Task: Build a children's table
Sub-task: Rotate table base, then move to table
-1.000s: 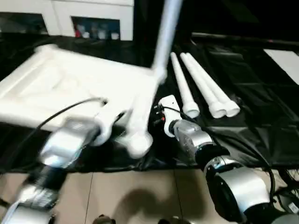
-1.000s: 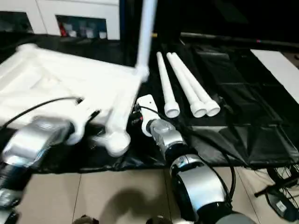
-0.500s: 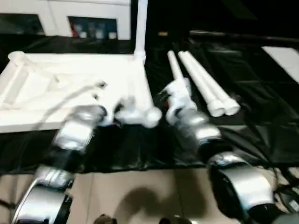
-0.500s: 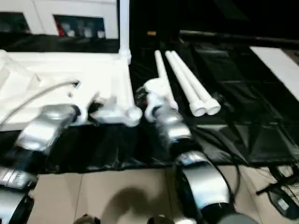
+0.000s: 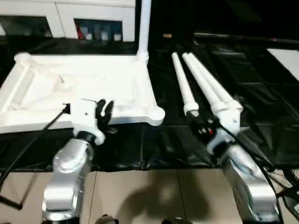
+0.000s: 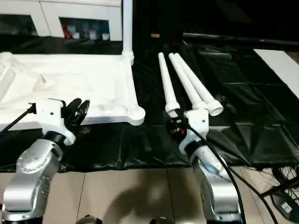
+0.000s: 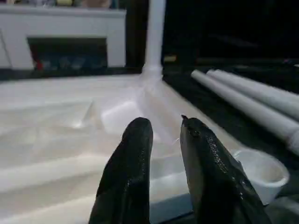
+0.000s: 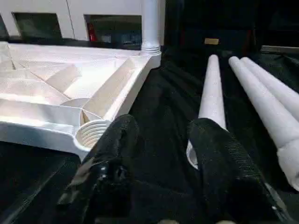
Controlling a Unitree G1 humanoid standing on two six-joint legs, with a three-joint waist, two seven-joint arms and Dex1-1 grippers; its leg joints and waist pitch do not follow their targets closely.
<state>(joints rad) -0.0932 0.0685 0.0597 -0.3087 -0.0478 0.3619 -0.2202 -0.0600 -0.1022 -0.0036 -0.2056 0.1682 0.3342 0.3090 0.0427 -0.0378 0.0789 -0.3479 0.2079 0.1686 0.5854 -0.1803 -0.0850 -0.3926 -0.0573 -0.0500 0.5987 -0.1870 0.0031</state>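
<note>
Black sheeting (image 5: 252, 140) covers the bench; head views: children's table top (image 5: 70, 88) lies underside-up at left, one leg (image 5: 144, 28) upright in its far corner socket, three loose legs (image 5: 201, 84) beside it at right. Left gripper (image 5: 103, 112) hovers at the top's near edge, right gripper (image 5: 204, 127) near the loose legs' flared ends. Left wrist view: fingers (image 7: 133, 158) slightly parted, empty. Right wrist view: fingers (image 8: 215, 154) spread, empty, near corner socket (image 8: 93, 132) beside them.

A white plastic tabletop (image 5: 84, 88) lies upside down, ribbed underside showing, one leg (image 5: 144, 28) standing upright in its far corner socket; three loose tapered legs (image 5: 203, 86) lie side by side just beside it.
</note>
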